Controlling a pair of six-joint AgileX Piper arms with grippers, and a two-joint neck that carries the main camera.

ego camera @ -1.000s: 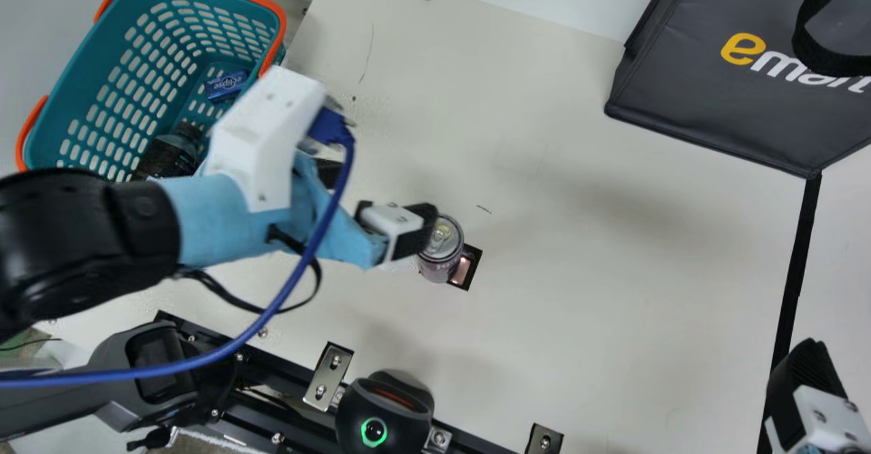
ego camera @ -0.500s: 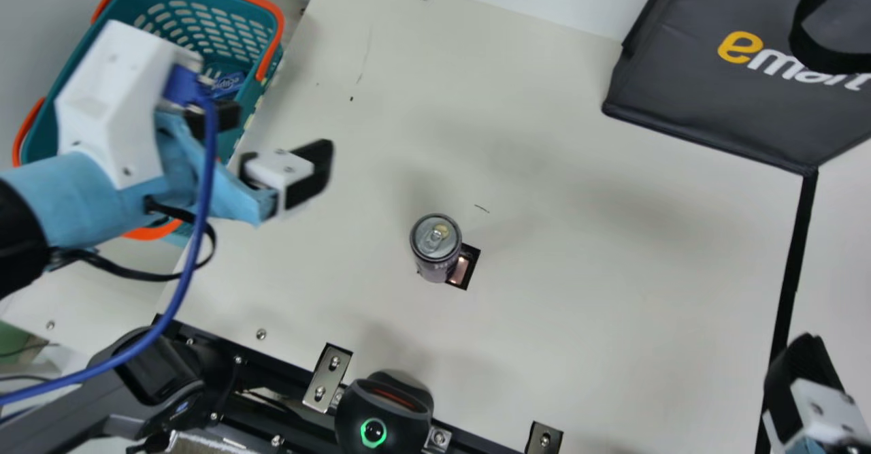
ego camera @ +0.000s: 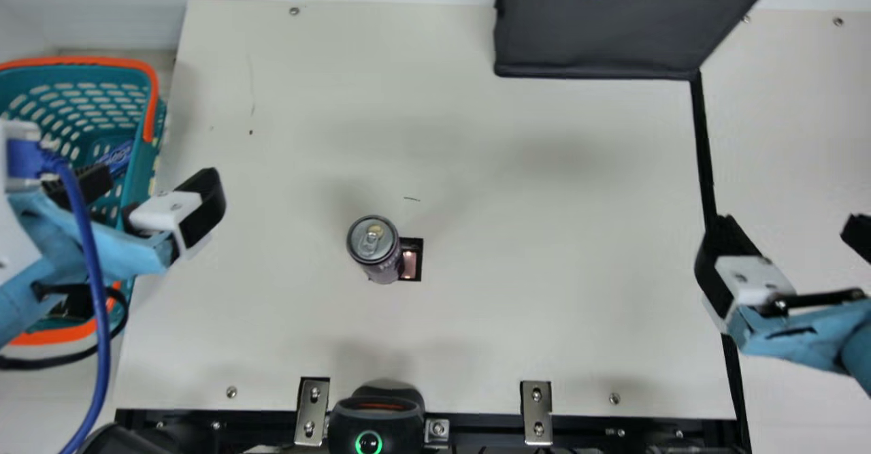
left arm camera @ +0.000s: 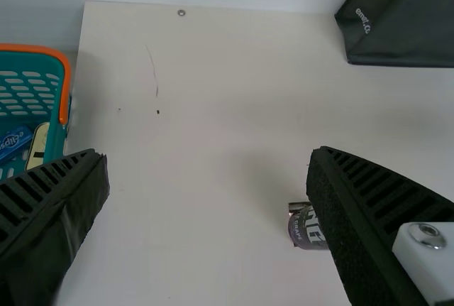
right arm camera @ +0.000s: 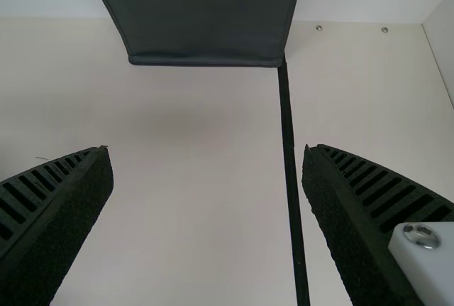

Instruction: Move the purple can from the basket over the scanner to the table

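Observation:
In the main view the purple can point(ego camera: 374, 244) stands upright on the table, beside the small dark scanner window point(ego camera: 410, 259). My left gripper point(ego camera: 155, 183) is open at the left, over the table's edge and the teal basket point(ego camera: 140, 171). My right gripper point(ego camera: 789, 236) stands open at the far right. The left wrist view has the can point(left arm camera: 306, 228) partly behind one finger of my left gripper point(left arm camera: 209, 157), whose fingers are wide apart around nothing. Likewise, my right gripper point(right arm camera: 206, 151) in its wrist view holds nothing.
A dark bag point(ego camera: 599, 32) stands at the table's back. A black handheld-style scanner point(ego camera: 376, 413) sits at the front edge between metal brackets. The basket contains a blue pack point(ego camera: 117, 158). A black strip point(ego camera: 703, 148) runs along the table's right part.
My left gripper has moved away from the can towards the basket, its fingers open; the can stays standing. The camera has turned, and more of my right arm shows.

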